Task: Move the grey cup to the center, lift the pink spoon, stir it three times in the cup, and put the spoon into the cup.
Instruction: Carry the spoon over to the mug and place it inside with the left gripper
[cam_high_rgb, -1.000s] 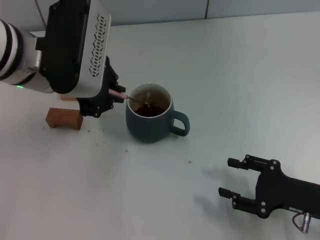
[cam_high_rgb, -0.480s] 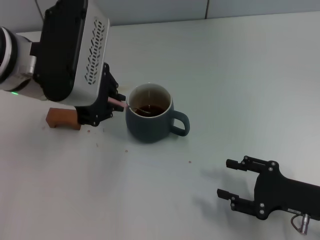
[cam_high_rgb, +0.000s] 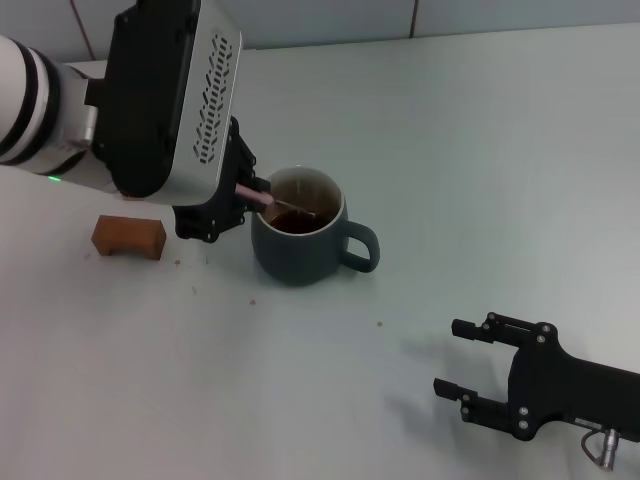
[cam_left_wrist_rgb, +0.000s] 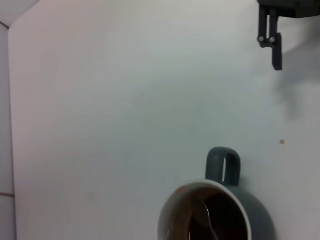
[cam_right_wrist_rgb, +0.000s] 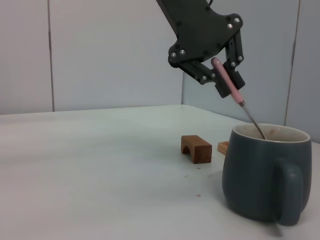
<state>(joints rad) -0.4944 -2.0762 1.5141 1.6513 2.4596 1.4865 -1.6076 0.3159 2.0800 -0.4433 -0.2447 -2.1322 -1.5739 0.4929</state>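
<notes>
Head view shows the left claw (cam_high_rgb: 240, 200) pinching the pink spoon (cam_high_rgb: 262, 199), its bowl dipped in the grey cup (cam_high_rgb: 300, 240) on the counter (cam_high_rgb: 480, 150). Stirring seems underway; next, release into the cup. Right claw (cam_high_rgb: 462, 358) waits wide apart.

Plain white table (cam_high_rgb: 450, 150) takes up pretty much the whole scene, matte, with soft even light and only faint shadows on it. Behind the table's far edge there's a pale grey wall (cam_right_wrist_rgb: 100, 55) made of flat panels, thin vertical seams running between them. A few tiny brownish specks (cam_high_rgb: 379, 323) sit on the tabletop toward the near side.
</notes>
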